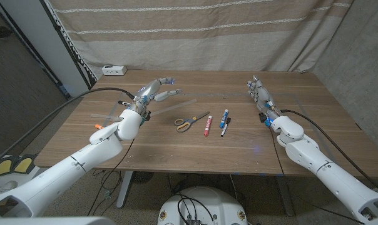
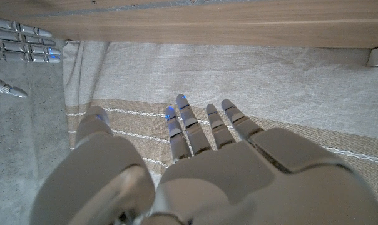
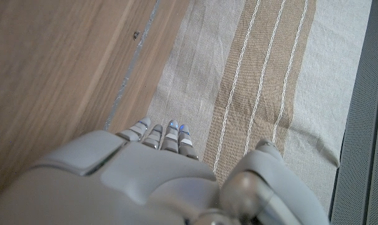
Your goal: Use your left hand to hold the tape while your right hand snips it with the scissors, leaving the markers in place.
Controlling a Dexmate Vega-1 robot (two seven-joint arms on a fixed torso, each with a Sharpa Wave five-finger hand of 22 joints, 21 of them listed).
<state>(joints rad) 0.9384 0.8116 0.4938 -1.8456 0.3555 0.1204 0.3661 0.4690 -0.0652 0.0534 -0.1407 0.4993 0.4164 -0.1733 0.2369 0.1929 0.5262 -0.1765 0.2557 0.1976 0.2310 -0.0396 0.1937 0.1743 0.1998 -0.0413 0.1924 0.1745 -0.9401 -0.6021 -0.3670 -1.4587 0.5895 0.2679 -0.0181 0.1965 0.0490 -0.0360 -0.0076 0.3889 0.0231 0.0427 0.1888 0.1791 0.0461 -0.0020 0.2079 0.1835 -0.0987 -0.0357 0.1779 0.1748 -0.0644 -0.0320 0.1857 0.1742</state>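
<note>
On the bench point(image 1: 176, 150), scissors point(image 1: 190, 120) lie beside three markers point(image 1: 216, 123).
Left hand point(image 1: 153, 91) and right hand point(image 1: 258, 92) hover empty, fingers apart; clear tape point(image 1: 145, 108) seemingly lies below the left.

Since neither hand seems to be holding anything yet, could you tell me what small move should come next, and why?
Probably the left hand should lower onto the clear strip of tape lying on the wooden table just beside it. Its fingers are spread and empty, and the tape must be held before cutting. The orange-handled scissors lie untouched beside the markers, and the right hand is also empty.

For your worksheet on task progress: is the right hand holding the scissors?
No. The scissors lie on the table, apart from the right hand.
</note>
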